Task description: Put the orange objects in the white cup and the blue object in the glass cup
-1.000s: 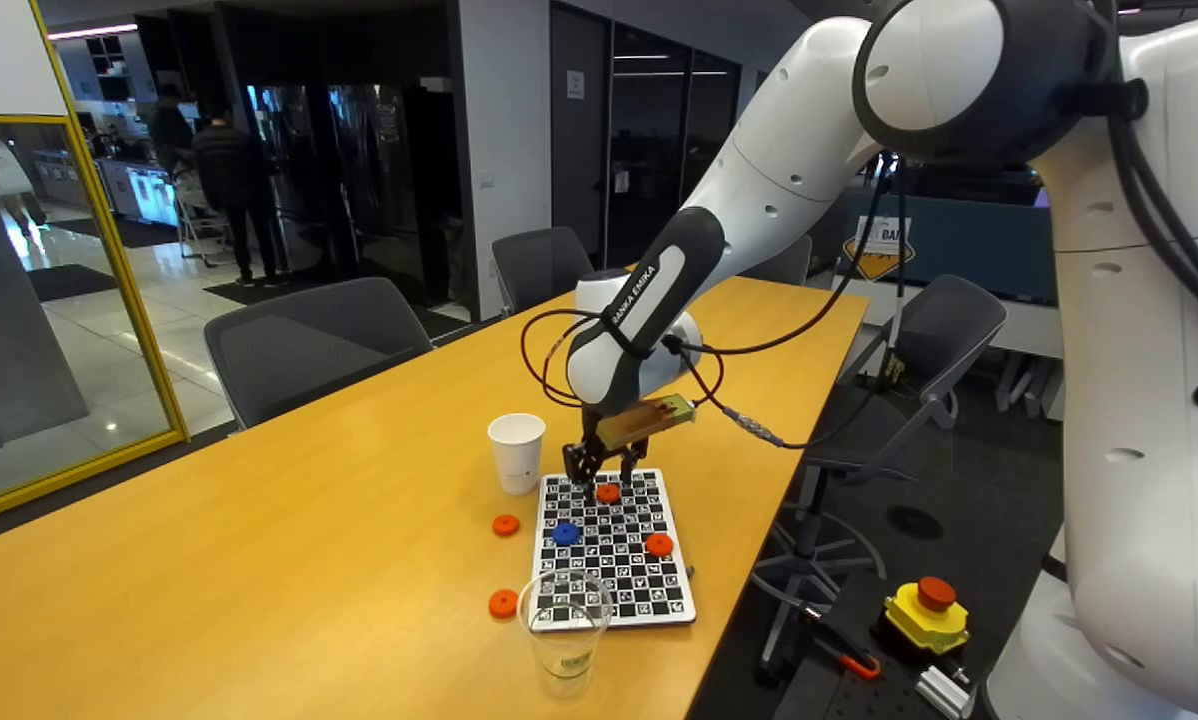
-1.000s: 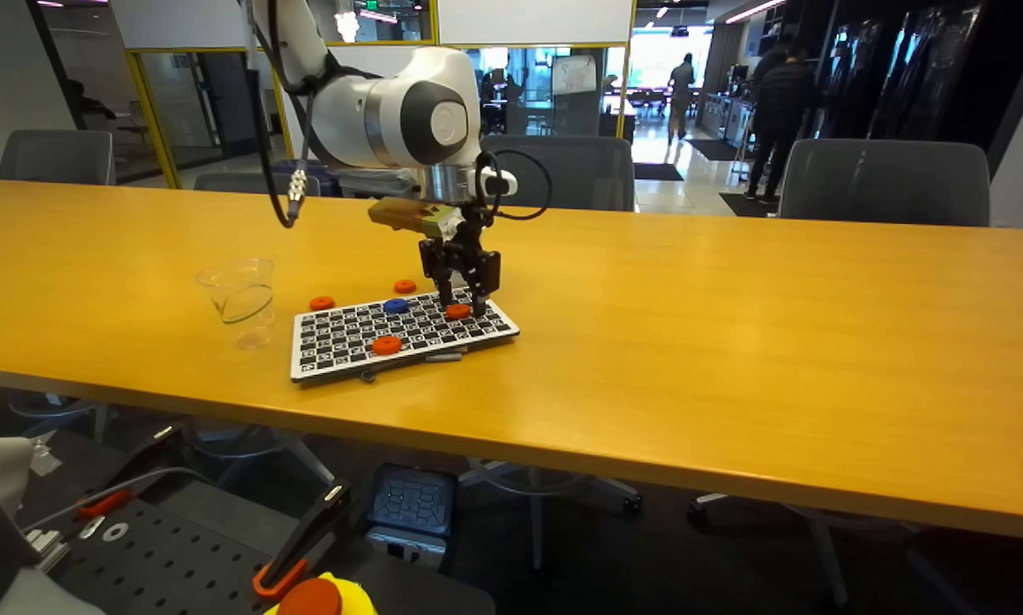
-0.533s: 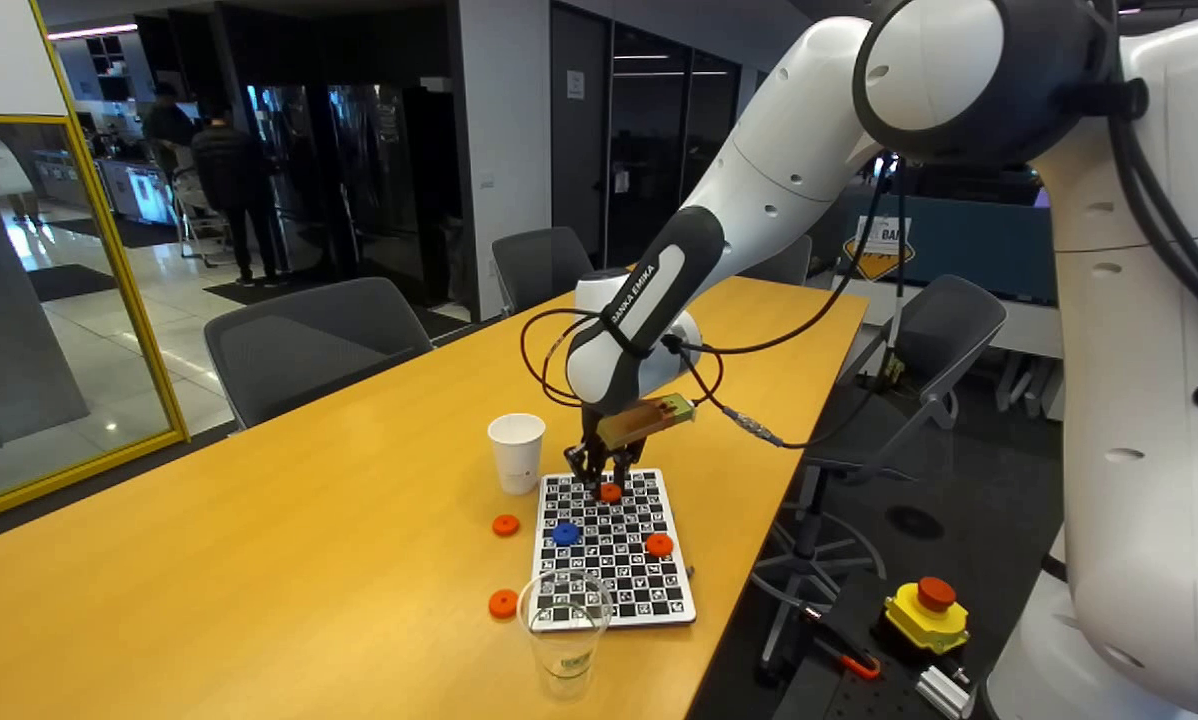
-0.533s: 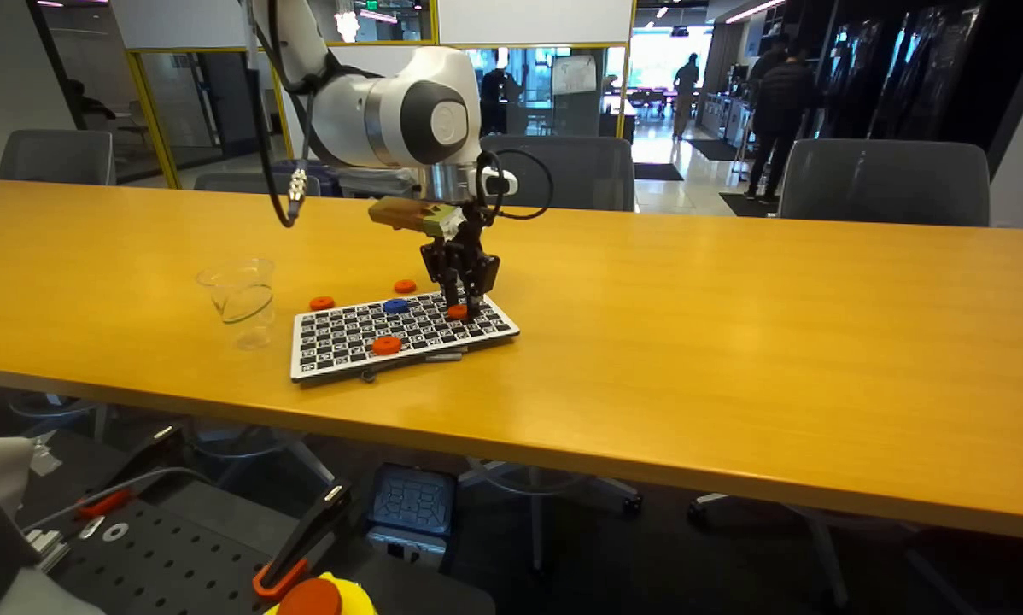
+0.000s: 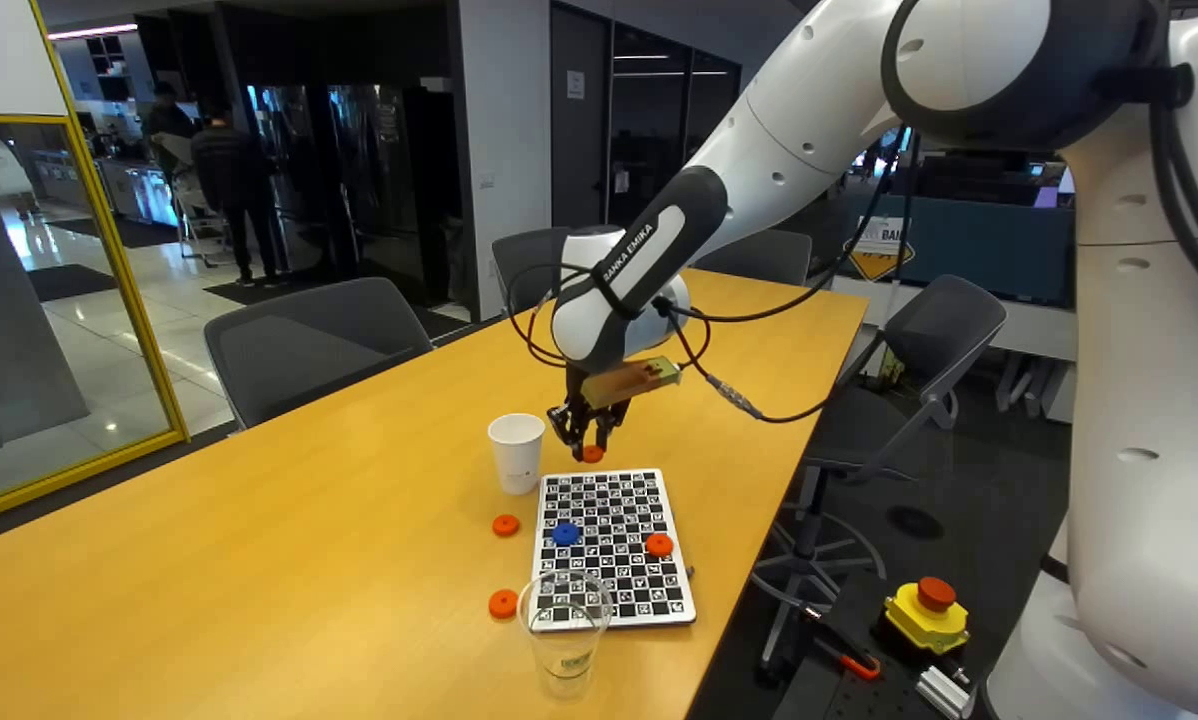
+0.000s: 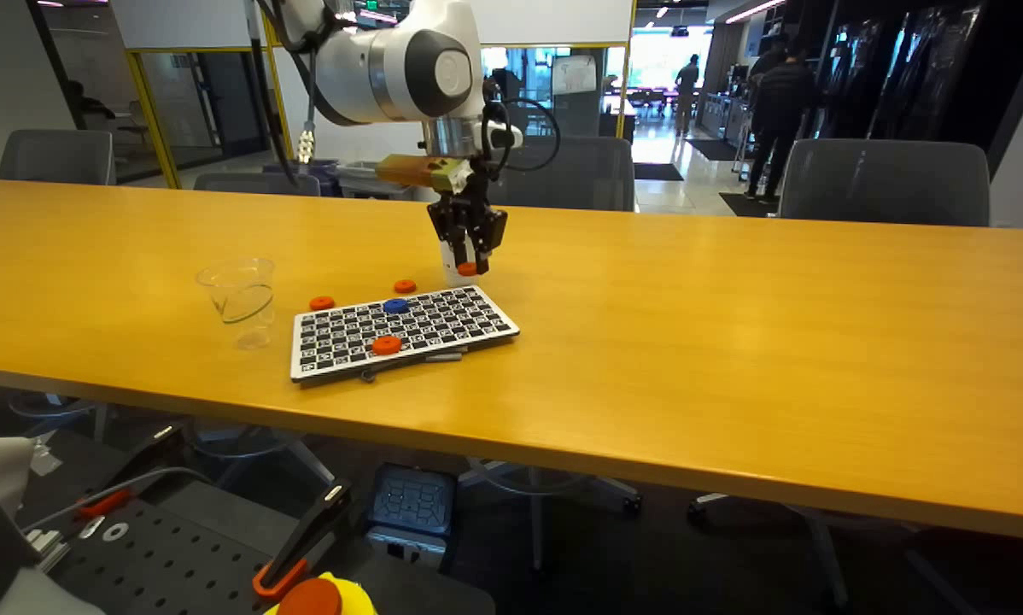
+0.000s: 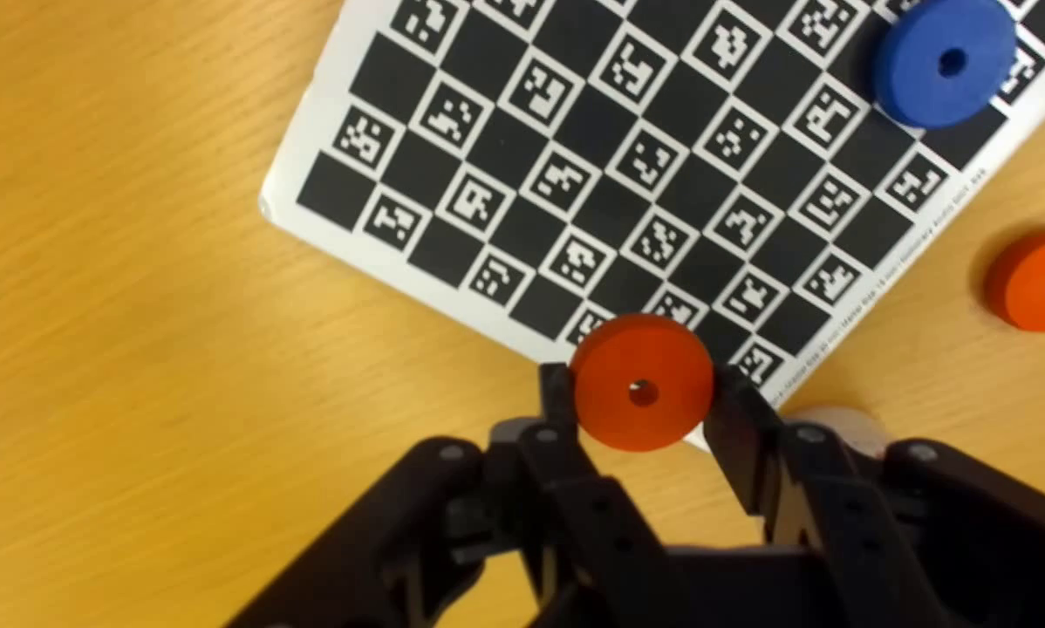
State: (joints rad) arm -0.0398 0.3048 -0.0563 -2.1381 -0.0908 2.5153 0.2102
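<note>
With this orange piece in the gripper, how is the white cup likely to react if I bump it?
The white cup may tip if knocked near the top, since its rim is wider than its base. Its thin, paper-like look suggests it is light for its size, so a low push would probably slide it, and a firm squeeze might dent it.

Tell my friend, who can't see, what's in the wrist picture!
A claw holds an orange disc by its sides. Beyond it, a blue disc sits on a checkered board, and another orange disc lies on the table.
</note>
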